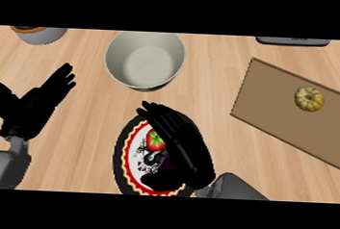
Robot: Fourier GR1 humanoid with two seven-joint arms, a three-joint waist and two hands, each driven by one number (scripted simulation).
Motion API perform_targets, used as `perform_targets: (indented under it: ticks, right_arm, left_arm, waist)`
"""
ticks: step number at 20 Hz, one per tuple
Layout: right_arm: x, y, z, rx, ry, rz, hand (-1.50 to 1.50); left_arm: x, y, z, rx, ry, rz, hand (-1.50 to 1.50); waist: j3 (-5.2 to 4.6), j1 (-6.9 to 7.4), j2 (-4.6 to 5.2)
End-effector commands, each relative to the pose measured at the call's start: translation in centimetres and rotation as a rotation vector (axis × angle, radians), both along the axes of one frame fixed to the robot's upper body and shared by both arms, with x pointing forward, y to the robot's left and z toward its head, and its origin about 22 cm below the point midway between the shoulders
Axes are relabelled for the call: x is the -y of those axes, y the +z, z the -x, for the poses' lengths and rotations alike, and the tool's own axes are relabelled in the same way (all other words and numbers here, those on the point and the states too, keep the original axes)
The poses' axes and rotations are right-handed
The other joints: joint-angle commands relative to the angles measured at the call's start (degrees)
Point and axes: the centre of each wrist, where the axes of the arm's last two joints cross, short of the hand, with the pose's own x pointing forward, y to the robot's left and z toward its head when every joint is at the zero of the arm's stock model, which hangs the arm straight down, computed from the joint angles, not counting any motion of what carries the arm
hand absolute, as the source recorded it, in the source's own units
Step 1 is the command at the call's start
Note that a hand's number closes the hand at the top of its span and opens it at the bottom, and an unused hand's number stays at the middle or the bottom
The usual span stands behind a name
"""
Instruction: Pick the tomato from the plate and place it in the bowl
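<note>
Fingers (165, 118) of the right hand (182, 146) are held straight together beside the tomato (156, 141) on the plate (129, 148); they should be closed squarely around it before it is lifted to the bowl (145, 60).

tomato (156, 140) on plate (131, 148), bowl (145, 60) behind, board (273, 109) right

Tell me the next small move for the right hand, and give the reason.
Probably curl the right hand round the tomato. The hand lies over the plate with its fingers straight beside the tomato, not yet round it, and the tomato sits on the plate. The bowl waits beyond the plate, nothing in it. The left hand rests open at the left.
</note>
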Motion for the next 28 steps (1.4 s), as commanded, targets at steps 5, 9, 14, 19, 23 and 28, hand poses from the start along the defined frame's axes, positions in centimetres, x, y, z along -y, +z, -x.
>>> perform_targets:
  ticks: [5, 9, 14, 19, 23, 28]
  right_arm:
    - [-3.5, 6.1, 1.0, -0.099, -0.055, 0.403, -1.50]
    - [-7.3, 9.0, 1.5, -0.167, -0.051, 0.543, -1.50]
    - [-9.0, 11.7, 1.5, -0.224, -0.045, 0.656, -1.50]
    - [-9.8, 11.4, 0.6, -0.284, -0.075, 0.793, -1.50]
    - [-9.4, 10.8, -1.4, -0.332, -0.080, 0.832, -1.50]
    - [-9.7, 10.2, 0.6, -0.337, -0.086, 0.861, -1.50]
  left_arm:
    - [-0.2, -0.3, -0.2, -0.011, 0.002, 0.007, 0.00]
    - [-0.1, 0.6, -0.8, 0.002, -0.011, 0.005, 0.00]
    - [2.1, 0.8, -1.0, 0.016, -0.034, -0.004, 0.00]
    - [1.5, -0.1, -1.5, -0.002, -0.025, 0.001, 0.00]
    - [0.4, 0.9, 0.2, 0.008, -0.025, -0.015, 0.00]
    - [0.1, -1.5, 0.3, 0.005, -0.025, 0.007, 0.00]
  waist:
    - [-0.02, -0.15, -0.06]
    - [0.05, 0.65, 0.22]
    - [0.10, 1.35, 0.34]
    - [0.08, 1.10, 0.43]
    - [0.13, 1.38, 0.33]
    - [0.11, 0.59, 0.37]
